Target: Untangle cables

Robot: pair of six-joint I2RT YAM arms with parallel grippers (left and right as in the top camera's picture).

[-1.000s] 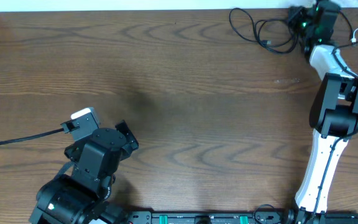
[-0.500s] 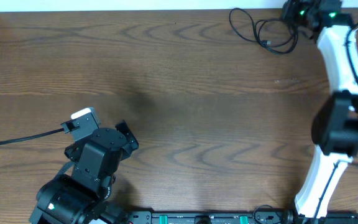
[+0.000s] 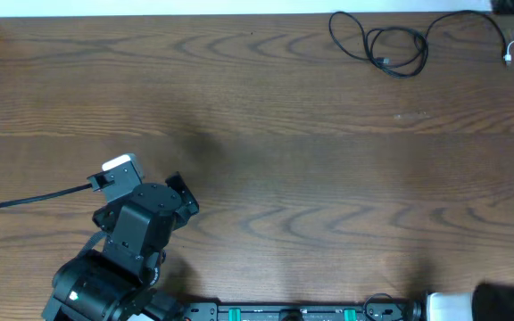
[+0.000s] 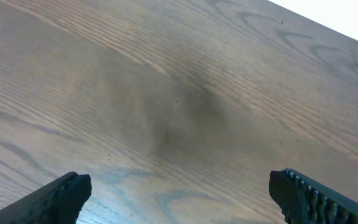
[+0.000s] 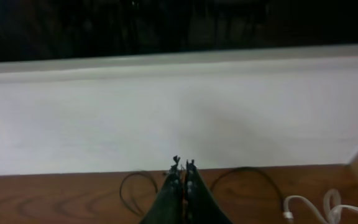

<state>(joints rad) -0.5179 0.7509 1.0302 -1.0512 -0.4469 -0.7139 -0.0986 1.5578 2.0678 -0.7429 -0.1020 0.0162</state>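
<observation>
A black cable (image 3: 393, 52) lies in loose loops at the table's far right, and one strand of it runs up toward the top right corner. A white cable (image 3: 512, 53) with a small plug lies further right. In the right wrist view my right gripper (image 5: 182, 163) is shut by the table's back edge. Black cable (image 5: 257, 175) arcs away on both sides of its tips, but it isn't pinched there. The white cable (image 5: 316, 205) lies to its right. My left gripper (image 4: 179, 193) hangs open over bare wood at the near left, far from the cables.
The left arm (image 3: 132, 232) sits at the front left with its thick black wire (image 3: 25, 201) trailing left. A white wall (image 5: 179, 112) runs behind the table's back edge. The right arm's base (image 3: 489, 303) shows at the front right.
The right arm has swung out of the overhead view toward the top right corner. A strand of black cable now shows where it was. The left arm has not moved.
</observation>
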